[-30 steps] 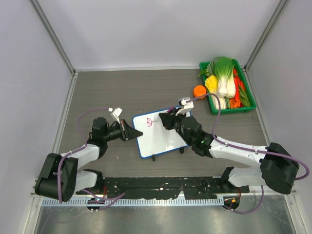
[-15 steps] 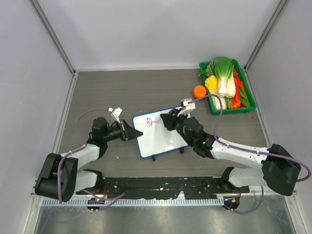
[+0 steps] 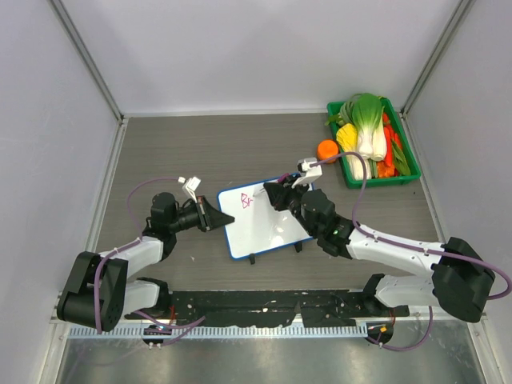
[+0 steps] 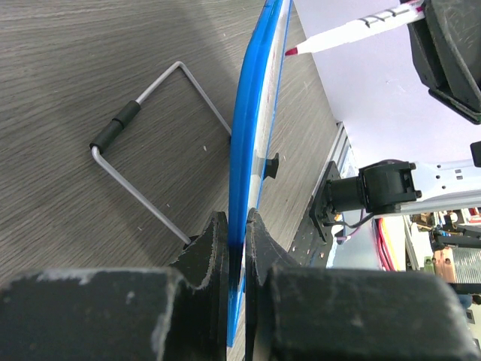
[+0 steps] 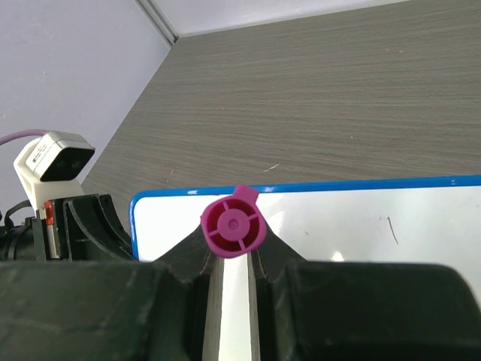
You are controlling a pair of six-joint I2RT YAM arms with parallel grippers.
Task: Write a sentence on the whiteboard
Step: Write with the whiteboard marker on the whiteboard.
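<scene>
Right tool [image 3: 274, 194], clamped on marker [image 5: 233, 224], has edged rightward; tip just right of sentence [image 3: 246, 201]; left tool [image 4: 234, 235] pinches whiteboard [image 3: 262, 226] edge.

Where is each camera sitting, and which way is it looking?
Top external: above and behind the robot, looking down at the table; left arm and right arm show, left tool gripping the whiteboard, right tool at its far edge.
Left wrist: on the left arm, looking along the whiteboard's blue edge toward the marker; its own fingers pinch that edge.
Right wrist: on the right arm, looking down the marker at the whiteboard's face; its own fingers clamp the marker.
Shared: both wrist views show whiteboard and marker.
</scene>
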